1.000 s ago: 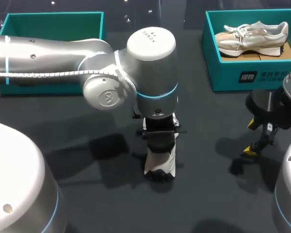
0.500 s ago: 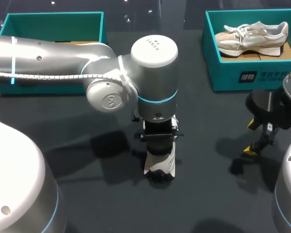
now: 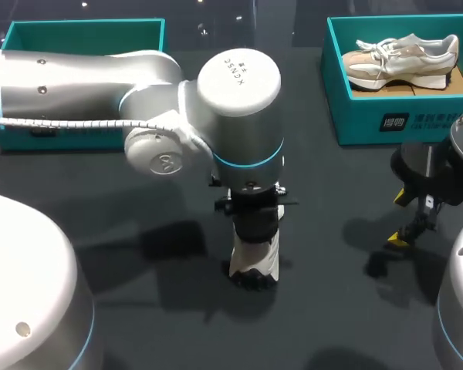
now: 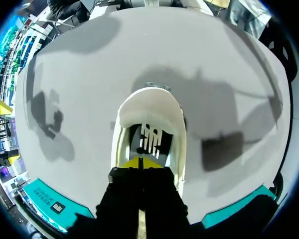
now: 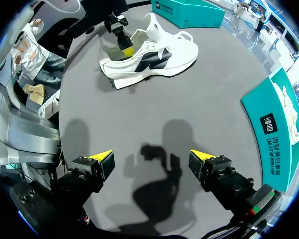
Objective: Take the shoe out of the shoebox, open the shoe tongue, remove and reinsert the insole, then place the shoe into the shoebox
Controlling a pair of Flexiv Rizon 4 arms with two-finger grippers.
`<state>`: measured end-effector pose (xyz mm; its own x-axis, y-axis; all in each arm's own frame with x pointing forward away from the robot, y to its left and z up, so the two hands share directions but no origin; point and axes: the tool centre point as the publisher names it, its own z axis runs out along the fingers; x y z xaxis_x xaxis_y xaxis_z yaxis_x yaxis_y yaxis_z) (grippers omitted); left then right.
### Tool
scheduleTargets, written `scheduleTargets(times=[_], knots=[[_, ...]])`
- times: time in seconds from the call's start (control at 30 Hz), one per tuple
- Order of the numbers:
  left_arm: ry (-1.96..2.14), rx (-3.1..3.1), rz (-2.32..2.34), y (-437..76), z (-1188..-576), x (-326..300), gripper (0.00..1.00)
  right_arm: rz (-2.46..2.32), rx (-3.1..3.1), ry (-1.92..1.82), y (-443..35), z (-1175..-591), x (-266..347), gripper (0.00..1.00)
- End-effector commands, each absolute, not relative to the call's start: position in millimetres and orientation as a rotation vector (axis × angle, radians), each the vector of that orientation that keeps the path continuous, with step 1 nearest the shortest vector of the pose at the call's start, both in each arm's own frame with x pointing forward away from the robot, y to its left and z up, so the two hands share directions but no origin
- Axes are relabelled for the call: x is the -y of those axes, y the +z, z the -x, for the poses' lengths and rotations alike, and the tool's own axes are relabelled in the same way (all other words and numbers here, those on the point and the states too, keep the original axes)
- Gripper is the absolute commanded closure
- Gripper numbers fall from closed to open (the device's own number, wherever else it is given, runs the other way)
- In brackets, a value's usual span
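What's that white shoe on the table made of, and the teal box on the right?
The shoe looks like white fabric with dark, smoother side panels, maybe synthetic leather, on a thick white foam-like sole; the weave is too small to confirm. The teal box looks like matte cardboard: thin straight walls, flat colour, brown floor inside.

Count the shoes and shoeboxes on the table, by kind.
Shoes: 2, the white-and-black shoe, unboxed, and the beige shoe, boxed.
Shoeboxes: 2, the left shoebox and the right shoebox, both teal.
Total: 4.
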<state>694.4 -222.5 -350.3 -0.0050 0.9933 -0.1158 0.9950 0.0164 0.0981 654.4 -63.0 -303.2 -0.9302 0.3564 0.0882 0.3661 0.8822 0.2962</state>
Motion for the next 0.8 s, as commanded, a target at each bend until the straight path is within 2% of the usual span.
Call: scheduleTargets(times=[0.03,0.3,0.4,0.53,0.63,0.8], knots=[[0.029,-2.106,-2.078,-338.8,-696.6,211.8,1.00,0.581,3.021,-0.482,-303.1,-652.6,63.1,0.00],[0.108,-2.098,-2.051,-341.7,-708.0,214.9,1.00,0.581,3.021,-0.482,-303.1,-652.6,63.1,0.00],[0.145,-2.096,-2.047,-345.1,-711.9,218.5,0.96,0.581,3.021,-0.482,-303.1,-652.6,63.1,0.00],[0.162,-2.096,-2.046,-348.7,-716.2,221.5,0.96,0.581,3.021,-0.482,-303.1,-652.6,63.1,0.00],[0.160,-2.100,-2.044,-349.8,-718.4,222.3,0.90,0.581,3.021,-0.482,-303.1,-652.6,63.1,0.00],[0.175,-2.096,-2.047,-351.2,-722.2,225.5,0.86,0.581,3.021,-0.482,-303.1,-652.6,63.1,0.00]])
